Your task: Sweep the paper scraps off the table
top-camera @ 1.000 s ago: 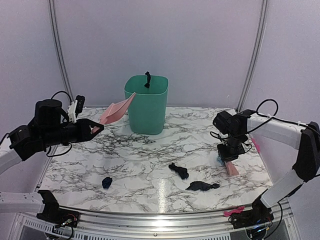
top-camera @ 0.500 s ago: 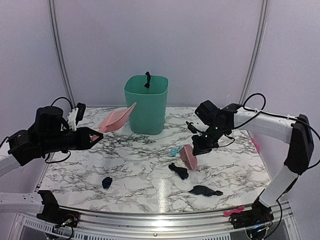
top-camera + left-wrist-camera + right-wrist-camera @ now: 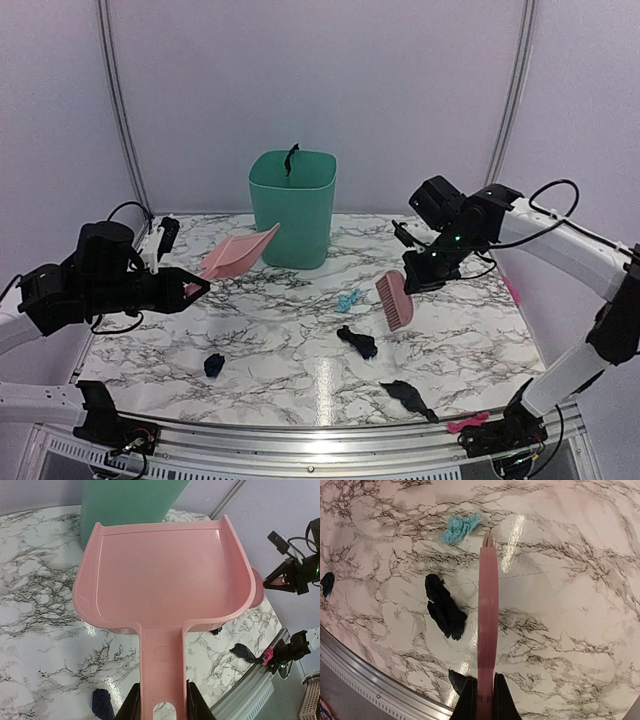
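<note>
Three dark paper scraps lie on the marble table (image 3: 500, 330): one at the front left (image 3: 213, 365), one in the middle (image 3: 358, 342), one near the front rail (image 3: 408, 396). A light-blue scrap (image 3: 348, 300) lies in the middle; it also shows in the right wrist view (image 3: 460, 527), with a dark scrap (image 3: 445, 607) below it. My left gripper (image 3: 190, 285) is shut on the handle of the pink dustpan (image 3: 162, 577), held above the table's left side. My right gripper (image 3: 420, 275) is shut on the pink brush (image 3: 394, 300), held just right of the light-blue scrap.
A green bin (image 3: 293, 208) stands at the back centre, a dark scrap (image 3: 291, 157) hanging on its rim. A silver rail (image 3: 300, 440) runs along the front edge. A pink clip (image 3: 468, 422) sits at the front right by the arm's base.
My right arm swept the brush from the right edge toward the middle, pushing the light-blue scrap leftward, then lifted back a little. The front dark scrap shifted toward the rail. The dustpan lowered slightly.
</note>
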Robot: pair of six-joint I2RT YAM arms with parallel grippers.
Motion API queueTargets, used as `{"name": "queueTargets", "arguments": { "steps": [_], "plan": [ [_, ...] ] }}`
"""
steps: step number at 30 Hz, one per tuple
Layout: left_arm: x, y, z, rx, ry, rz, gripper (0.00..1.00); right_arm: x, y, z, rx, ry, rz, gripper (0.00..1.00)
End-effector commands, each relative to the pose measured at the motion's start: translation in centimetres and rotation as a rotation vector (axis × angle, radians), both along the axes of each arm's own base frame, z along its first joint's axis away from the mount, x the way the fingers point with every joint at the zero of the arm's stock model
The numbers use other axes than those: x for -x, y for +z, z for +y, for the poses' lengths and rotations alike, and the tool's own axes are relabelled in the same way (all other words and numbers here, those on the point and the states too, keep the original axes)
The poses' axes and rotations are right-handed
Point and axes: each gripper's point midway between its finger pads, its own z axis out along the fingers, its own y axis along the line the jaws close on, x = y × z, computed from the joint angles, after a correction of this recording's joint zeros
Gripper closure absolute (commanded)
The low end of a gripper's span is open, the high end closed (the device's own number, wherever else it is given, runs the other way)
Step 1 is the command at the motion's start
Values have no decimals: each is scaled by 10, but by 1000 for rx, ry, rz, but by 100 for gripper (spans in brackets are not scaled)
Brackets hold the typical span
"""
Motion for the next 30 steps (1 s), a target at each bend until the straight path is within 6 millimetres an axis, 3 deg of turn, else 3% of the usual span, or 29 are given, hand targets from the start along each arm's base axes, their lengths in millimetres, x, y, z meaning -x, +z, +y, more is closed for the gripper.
{"name": "queueTargets", "arguments": {
  "steps": [1, 4, 8, 12, 15, 19, 30],
  "plan": [
    [7, -10, -10, -76, -59, -19, 100, 46, 5, -46, 102, -97, 65, 100],
    [6, -14, -19, -111, -71, -24, 100, 76, 16, -57, 25, -135, 98, 100],
    [4, -21, -32, -153, -92, -33, 100, 122, 23, -50, -144, -106, 198, 100],
    [2, -20, -40, -167, -107, -51, 100, 173, 1, -52, -202, -90, 351, 100],
    [1, -20, -43, -165, -106, -57, 100, 195, -10, -56, -220, -85, 396, 100],
    [1, -22, -44, -155, -102, -49, 100, 186, -21, -58, -208, -124, 348, 100],
    [14, -29, -39, -128, -101, -21, 100, 111, -58, -38, -75, -166, 147, 100]
  ]
}}
